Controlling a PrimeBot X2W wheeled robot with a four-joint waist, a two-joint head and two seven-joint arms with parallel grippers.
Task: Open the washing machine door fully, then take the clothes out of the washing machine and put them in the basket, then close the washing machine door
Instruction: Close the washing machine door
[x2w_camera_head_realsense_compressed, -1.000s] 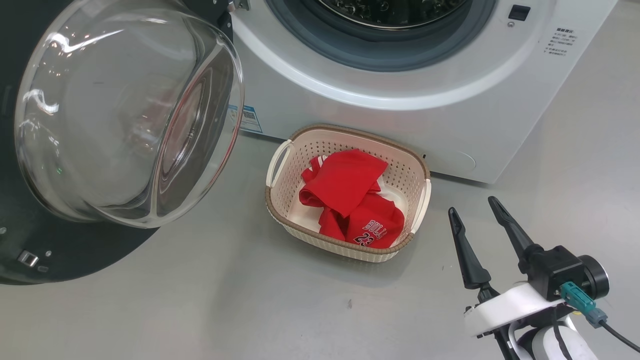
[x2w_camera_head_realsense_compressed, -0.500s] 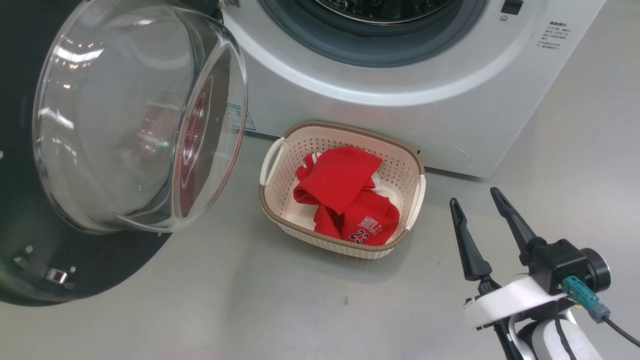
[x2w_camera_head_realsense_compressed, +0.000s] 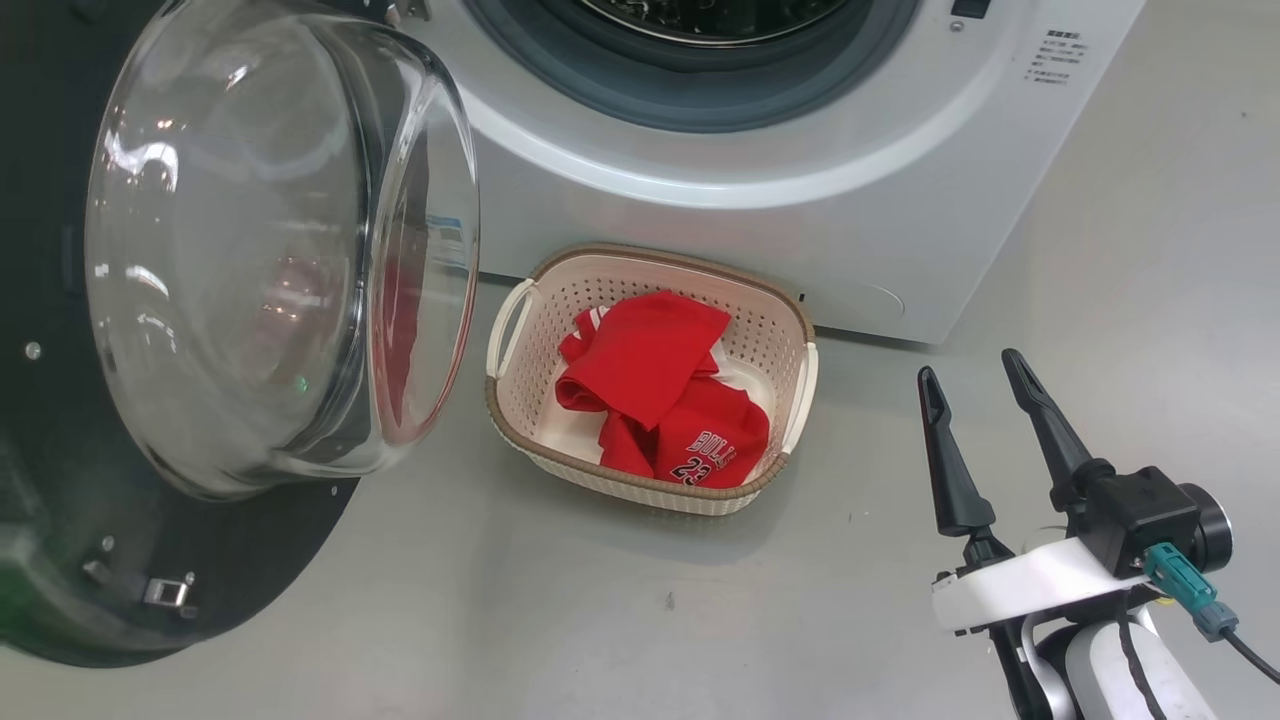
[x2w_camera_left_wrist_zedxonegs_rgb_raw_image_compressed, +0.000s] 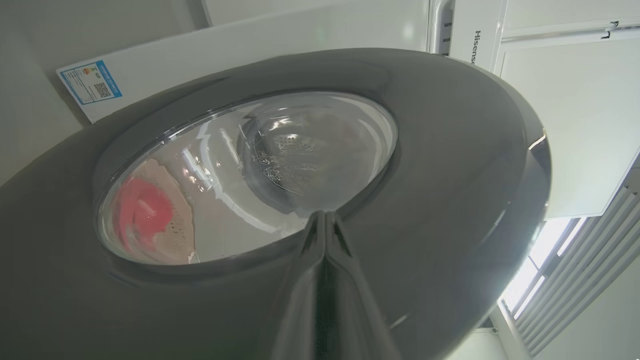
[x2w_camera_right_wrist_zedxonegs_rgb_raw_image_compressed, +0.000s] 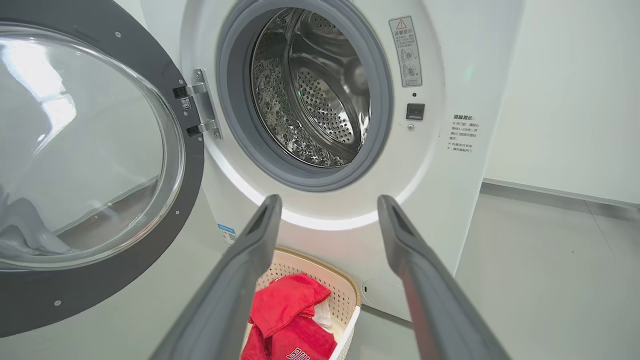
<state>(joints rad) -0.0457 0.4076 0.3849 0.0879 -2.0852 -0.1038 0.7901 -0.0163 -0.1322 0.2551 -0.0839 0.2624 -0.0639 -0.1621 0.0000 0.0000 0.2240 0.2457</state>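
1. The clothes (x2w_camera_head_realsense_compressed: 660, 400) lie bunched in the basket (x2w_camera_head_realsense_compressed: 530, 370), which stands on the floor (x2w_camera_head_realsense_compressed: 600, 620) at the centre of the head view, just in front of the washing machine (x2w_camera_head_realsense_compressed: 700, 230). In the right wrist view the drum (x2w_camera_right_wrist_zedxonegs_rgb_raw_image_compressed: 310, 100) looks empty, so I judge that closing the door is all that remains.
2. The washing machine door (x2w_camera_head_realsense_compressed: 250, 260) stands open across the left of the head view, with its glass bowl (x2w_camera_head_realsense_compressed: 300, 150) bulging towards the basket.
3. The left end effector (x2w_camera_left_wrist_zedxonegs_rgb_raw_image_compressed: 325, 216) has its fingers pressed together on nothing. It points at the door's glossy outer face at the lower rim of the window. I cannot tell whether it actually touches.
4. The right end effector (x2w_camera_head_realsense_compressed: 968, 365) has its fingers spread wide and empty at the lower right, well apart from the basket and door.
5. Risk: a narrow closed tip on slick black plastic could skid sideways, so the push loses the door or slides onto the glass.
6. Risk: the bowl hangs near the basket's left handle (x2w_camera_head_realsense_compressed: 505, 330). A low swing might clip it and shove the basket or spill the clothes.
7. Risk: a push that stops short would leave the door resting on the gasket (x2w_camera_right_wrist_zedxonegs_rgb_raw_image_compressed: 235, 125), unlatched.
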